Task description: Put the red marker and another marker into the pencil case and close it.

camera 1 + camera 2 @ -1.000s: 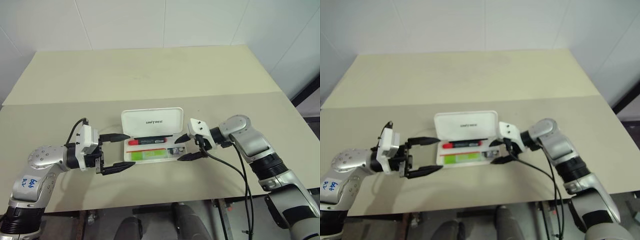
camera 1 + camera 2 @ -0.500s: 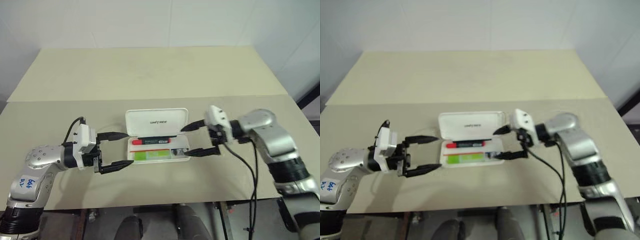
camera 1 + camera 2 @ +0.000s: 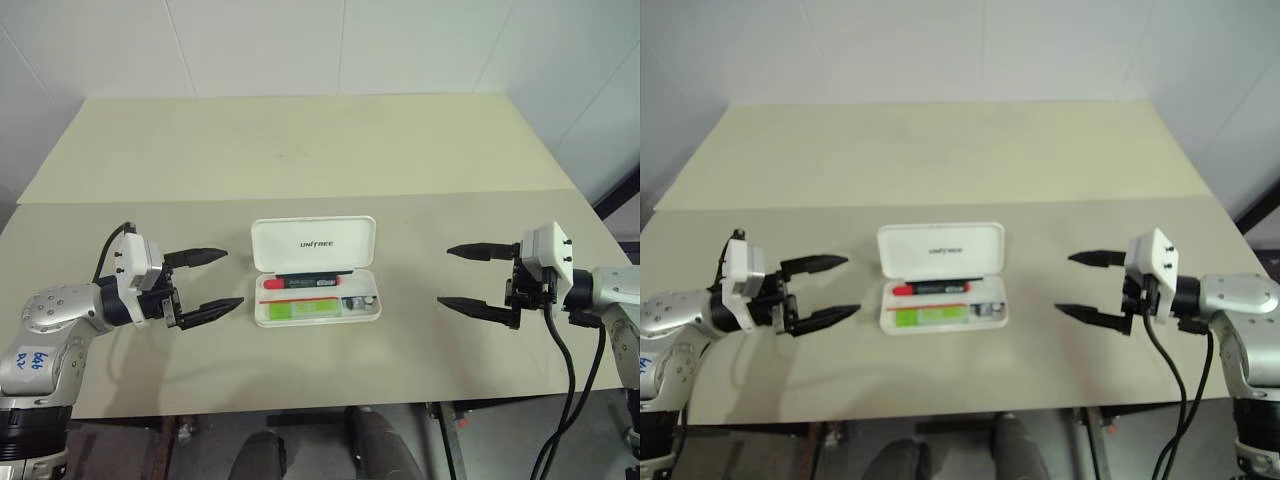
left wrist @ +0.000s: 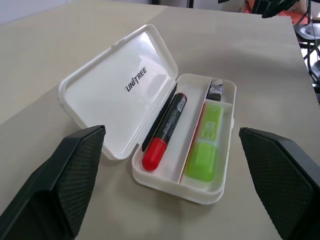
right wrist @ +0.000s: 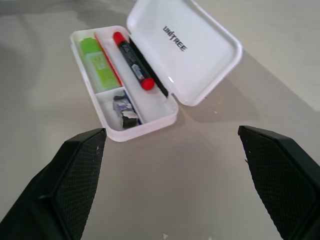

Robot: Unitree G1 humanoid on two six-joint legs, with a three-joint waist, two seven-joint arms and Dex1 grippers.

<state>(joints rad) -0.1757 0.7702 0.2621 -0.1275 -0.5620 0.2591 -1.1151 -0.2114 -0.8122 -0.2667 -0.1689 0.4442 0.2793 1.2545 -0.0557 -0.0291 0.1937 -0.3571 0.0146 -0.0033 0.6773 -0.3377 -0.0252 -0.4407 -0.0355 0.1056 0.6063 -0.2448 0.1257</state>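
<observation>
2 head eyes look down over the table point(image 3: 420, 170); 2 wrist cams face inward, both close on the open pencil case point(image 4: 150, 125).

Open pencil case point(image 5: 150, 112) holding red marker point(image 5: 132, 60)

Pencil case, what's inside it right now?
The open pencil case holds the red marker, the green marker and a small dark-and-silver object. Anything beneath them is hidden.
</observation>
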